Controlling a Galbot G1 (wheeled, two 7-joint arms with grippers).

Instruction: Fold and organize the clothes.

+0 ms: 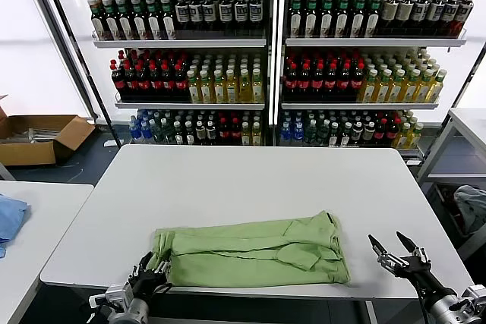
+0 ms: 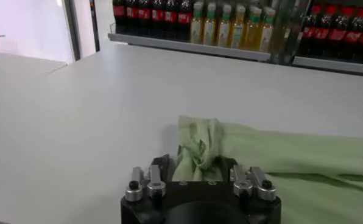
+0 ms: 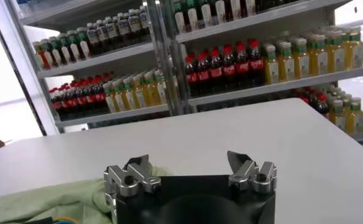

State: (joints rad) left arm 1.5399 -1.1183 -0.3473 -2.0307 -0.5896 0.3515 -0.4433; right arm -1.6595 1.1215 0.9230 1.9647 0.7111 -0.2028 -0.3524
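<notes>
The light green polo shirt (image 1: 250,252) lies folded into a long band along the front edge of the white table (image 1: 250,180). My left gripper (image 1: 152,267) is at the shirt's left end. It is open, with the bunched edge of the fabric (image 2: 197,149) lying between its fingers. My right gripper (image 1: 392,243) is open and empty, just right of the shirt's right end and apart from it. In the right wrist view the right gripper (image 3: 190,159) hovers over bare table, with the shirt's edge (image 3: 41,204) beside it.
Shelves of bottles (image 1: 266,58) stand behind the table. A blue cloth (image 1: 9,218) lies on a second table at the left. A cardboard box (image 1: 38,138) sits on the floor at the far left. A grey-blue bundled cloth (image 1: 471,202) lies low at the right.
</notes>
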